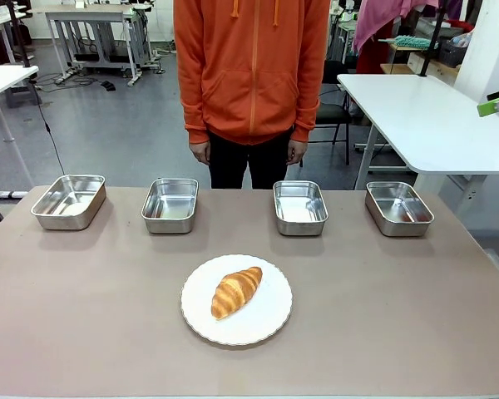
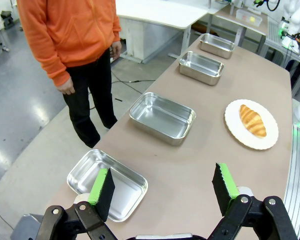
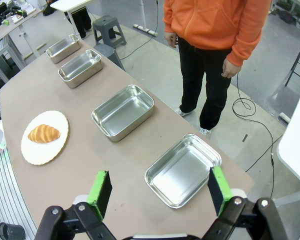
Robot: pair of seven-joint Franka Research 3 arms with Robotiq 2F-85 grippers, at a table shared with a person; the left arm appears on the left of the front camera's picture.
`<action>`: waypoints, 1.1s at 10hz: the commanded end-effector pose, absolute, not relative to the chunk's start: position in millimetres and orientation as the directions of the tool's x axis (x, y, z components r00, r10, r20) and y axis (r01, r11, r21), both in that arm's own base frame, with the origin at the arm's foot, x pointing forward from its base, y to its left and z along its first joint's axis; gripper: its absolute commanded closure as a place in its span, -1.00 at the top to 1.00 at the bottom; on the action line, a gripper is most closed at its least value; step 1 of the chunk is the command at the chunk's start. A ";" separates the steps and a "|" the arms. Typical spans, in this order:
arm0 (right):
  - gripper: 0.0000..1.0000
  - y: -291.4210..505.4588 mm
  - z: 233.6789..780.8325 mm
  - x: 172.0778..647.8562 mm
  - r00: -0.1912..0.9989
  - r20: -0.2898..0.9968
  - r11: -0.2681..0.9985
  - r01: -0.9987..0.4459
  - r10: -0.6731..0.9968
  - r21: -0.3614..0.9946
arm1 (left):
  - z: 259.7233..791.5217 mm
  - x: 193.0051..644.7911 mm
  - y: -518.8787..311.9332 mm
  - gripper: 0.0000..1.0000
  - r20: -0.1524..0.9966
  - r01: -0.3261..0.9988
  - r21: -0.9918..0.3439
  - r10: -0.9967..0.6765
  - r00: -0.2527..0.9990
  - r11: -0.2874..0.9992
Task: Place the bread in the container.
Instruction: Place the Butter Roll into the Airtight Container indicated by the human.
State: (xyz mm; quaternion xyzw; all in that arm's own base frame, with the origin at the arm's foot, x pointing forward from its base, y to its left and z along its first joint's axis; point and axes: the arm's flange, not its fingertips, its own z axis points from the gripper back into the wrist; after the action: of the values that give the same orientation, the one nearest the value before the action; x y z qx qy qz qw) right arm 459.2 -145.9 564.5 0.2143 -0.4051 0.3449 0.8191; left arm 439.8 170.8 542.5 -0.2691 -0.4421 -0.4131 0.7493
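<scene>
The bread point(image 1: 237, 292), a golden-brown croissant, lies on a round white plate point(image 1: 266, 322) near the table's front middle. Several empty steel containers stand in a row behind it, from the far left one point(image 1: 69, 201) to the far right one point(image 1: 398, 208). My left gripper point(image 2: 163, 186) hangs open high above the left end container point(image 2: 85, 172), with the bread point(image 2: 253, 120) far ahead of it. My right gripper point(image 3: 159, 189) hangs open above the right end container point(image 3: 182, 170), far from the bread point(image 3: 43, 133). One of its green fingertips point(image 1: 489, 107) shows at the front view's right edge.
A person in an orange hoodie point(image 1: 251, 66) stands at the far edge, hands at the sides. The brown table point(image 1: 399, 316) has bare room around the plate. A white table point(image 1: 424, 116) stands behind on the right.
</scene>
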 end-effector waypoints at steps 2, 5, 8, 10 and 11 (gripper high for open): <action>1.00 -144.2 566.2 460.0 0.422 0.824 0.668 -0.741 0.379 0.072 | 544.2 438.7 170.6 1.00 0.888 0.860 -0.028 -0.382 0.255 0.510; 1.00 -144.2 566.2 460.0 0.422 0.824 0.668 -0.741 0.379 0.072 | 544.2 438.7 170.6 1.00 0.888 0.860 -0.028 -0.382 0.255 0.510; 1.00 -144.2 566.2 460.0 0.422 0.824 0.668 -0.741 0.379 0.072 | 544.2 438.7 170.6 1.00 0.888 0.860 -0.028 -0.382 0.255 0.510; 1.00 -144.2 566.2 460.0 0.422 0.824 0.668 -0.741 0.379 0.072 | 544.2 438.7 170.6 1.00 0.888 0.860 -0.028 -0.382 0.255 0.510; 1.00 -144.2 566.2 460.0 0.422 0.824 0.668 -0.741 0.379 0.072 | 544.2 438.7 170.6 1.00 0.888 0.860 -0.028 -0.382 0.255 0.510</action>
State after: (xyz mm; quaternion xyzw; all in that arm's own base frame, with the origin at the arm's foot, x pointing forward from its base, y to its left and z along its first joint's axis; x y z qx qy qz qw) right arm 459.2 -145.9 564.5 0.2143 -0.4051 0.3449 0.8191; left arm 439.8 170.8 542.5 -0.2691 -0.4421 -0.4131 0.7493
